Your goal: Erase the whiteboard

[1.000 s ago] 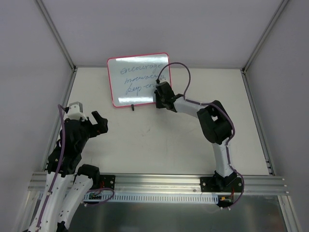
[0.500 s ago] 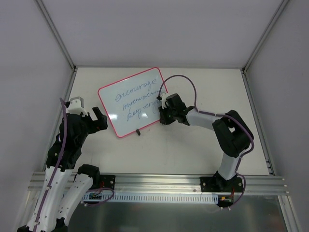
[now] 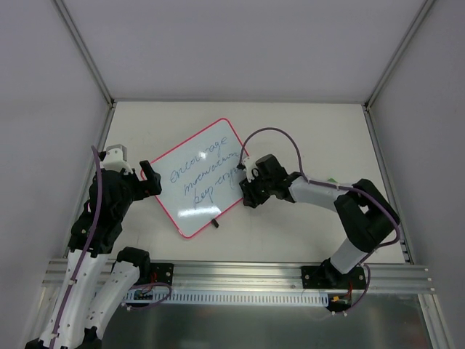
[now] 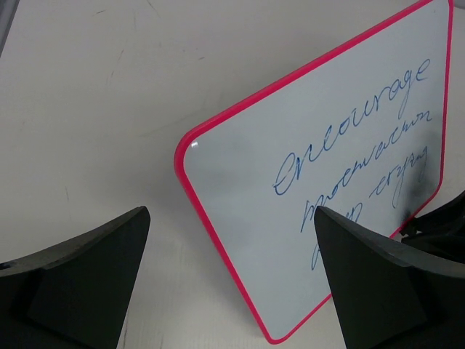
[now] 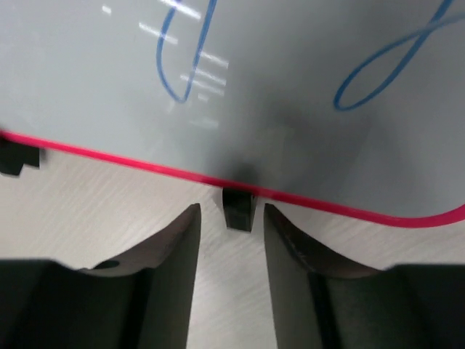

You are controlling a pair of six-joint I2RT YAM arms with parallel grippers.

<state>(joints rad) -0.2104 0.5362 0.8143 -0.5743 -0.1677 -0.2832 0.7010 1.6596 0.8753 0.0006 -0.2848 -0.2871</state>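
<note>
Two grippers flank the whiteboard (image 3: 200,178), which sits on the table (image 3: 305,138) at 9 o'clock of the table's centre, turned so its blue handwriting (image 3: 203,173) climbs toward 2 o'clock.

Left gripper (image 3: 151,179): jaws spread fully wide and holding nothing, stationed at the board's 9 o'clock corner. The wrist view shows that corner lying between the two fingers, apart from both. This posture probably prepares a clamp on the pink rim (image 4: 213,240) to steady the board.

Right gripper (image 3: 247,189): at the board's 3 o'clock edge, jaws parted narrowly either side of a small black clip (image 5: 237,207). A sliver of table shows on each side, so nothing is gripped.

A second clip (image 3: 215,220) projects at 5 o'clock. All writing is intact; erasing is judged not yet begun, and neither gripper holds anything
</note>
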